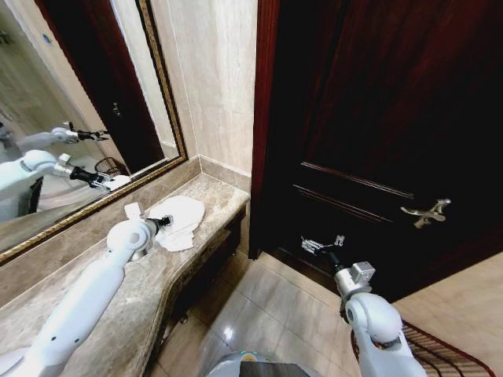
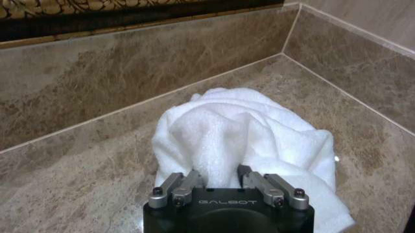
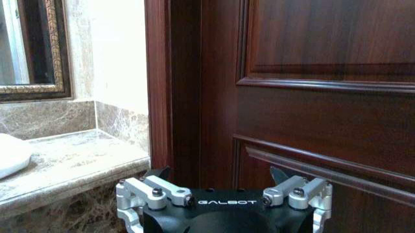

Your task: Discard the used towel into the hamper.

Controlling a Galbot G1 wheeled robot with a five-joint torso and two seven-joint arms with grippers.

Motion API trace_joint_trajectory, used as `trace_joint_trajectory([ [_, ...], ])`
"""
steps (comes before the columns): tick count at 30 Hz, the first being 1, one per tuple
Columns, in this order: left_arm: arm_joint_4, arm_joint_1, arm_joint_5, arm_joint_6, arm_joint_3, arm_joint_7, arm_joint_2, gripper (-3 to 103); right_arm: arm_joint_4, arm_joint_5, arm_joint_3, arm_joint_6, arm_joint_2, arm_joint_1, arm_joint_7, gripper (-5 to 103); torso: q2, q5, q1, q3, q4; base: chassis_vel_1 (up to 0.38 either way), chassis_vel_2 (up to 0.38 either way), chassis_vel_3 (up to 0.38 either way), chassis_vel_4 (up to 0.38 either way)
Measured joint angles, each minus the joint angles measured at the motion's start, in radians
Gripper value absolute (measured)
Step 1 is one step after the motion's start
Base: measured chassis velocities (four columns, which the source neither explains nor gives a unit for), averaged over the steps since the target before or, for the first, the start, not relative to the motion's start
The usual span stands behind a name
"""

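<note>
A marble bathroom counter (image 1: pixel 200 206) runs along a gilt-framed mirror (image 1: pixel 86 118) into a corner, with a dark wooden door (image 1: pixel 369 118) just beside it. The used towel (image 2: pixel 240 141), white and crumpled, lies bunched near that corner of the counter. The left end effector (image 2: pixel 220 177) is down on the towel, its fingers pressed into a raised fold; they look closed on the cloth, though the fabric hides the tips, so the grip is hard to confirm. The right end effector (image 3: pixel 224 177) hangs spread wide and empty in front of the door, above the tiled floor. A curved dark rim at the head view's lower right may be the hamper (image 1: pixel 440 353). The towel should be light, soft and floppy; pinching a thick central fold suits it best.
</note>
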Motion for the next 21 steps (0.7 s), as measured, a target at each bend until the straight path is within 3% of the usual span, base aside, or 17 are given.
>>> trace_joint_trajectory([
  [6,0.000,0.009,0.019,-0.008,0.001,0.023,-0.005,11,0.012,0.000,0.009,0.001,0.002,-0.006,0.001,100,0.000,0.0000,0.000,0.000,0.0000,0.000,0.000,0.000,0.000],
  [10,0.000,0.020,0.049,-0.025,-0.002,0.052,-0.007,10,0.018,0.001,0.015,0.002,0.002,-0.010,0.001,100,0.000,-0.0001,0.000,0.000,0.0000,0.000,0.000,0.000,0.000],
  [14,0.006,0.038,0.115,-0.066,-0.003,0.122,-0.008,10,0.022,0.002,0.017,0.003,0.004,-0.013,0.001,100,-0.001,-0.0003,0.000,0.000,-0.0001,0.000,0.000,0.000,0.000],
  [17,0.023,0.068,0.247,-0.129,-0.007,0.250,-0.009,10,0.029,0.002,0.019,0.006,0.006,-0.016,0.004,100,-0.001,-0.0004,0.000,0.000,0.0001,0.000,0.000,0.000,0.000],
  [21,0.024,0.081,0.288,-0.170,-0.015,0.313,-0.010,10,0.032,0.004,0.025,0.008,0.006,-0.018,0.008,100,-0.001,-0.0001,0.000,0.000,0.0000,0.000,0.000,0.000,0.000],
])
